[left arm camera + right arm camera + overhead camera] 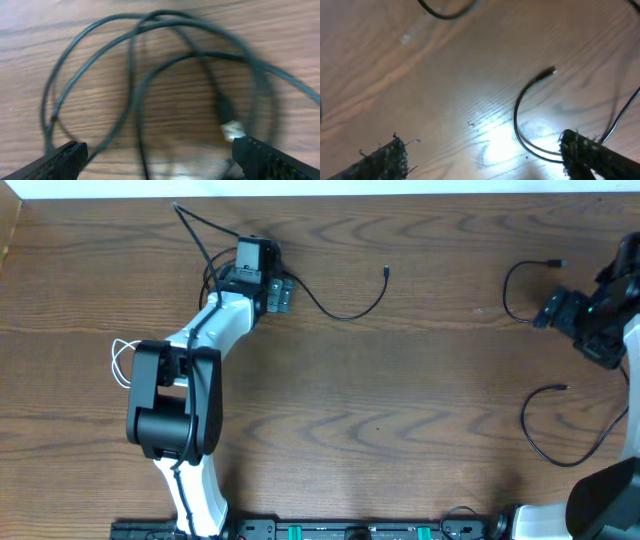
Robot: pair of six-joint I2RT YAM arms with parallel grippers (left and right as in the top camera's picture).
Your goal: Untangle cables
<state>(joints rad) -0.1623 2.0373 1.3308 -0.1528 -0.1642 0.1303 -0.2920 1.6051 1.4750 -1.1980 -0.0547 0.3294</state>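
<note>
Cables lie apart: white cable [115,365] at 9 o'clock, black cable [516,112] at 3 beneath your spread right claw [480,150]. The spread left claw [160,152] hovers over the looped black cable [223,107] at 11, which likely needs uncoiling.

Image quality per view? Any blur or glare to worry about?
Overhead: sharp and evenly lit, table grain crisp. Left wrist: blurred, with the coiled black cable and its plug smeared. Right wrist: soft focus, with a bright glare patch on the wood beside the curved black cable; fingers fuzzy at the edges.
</note>
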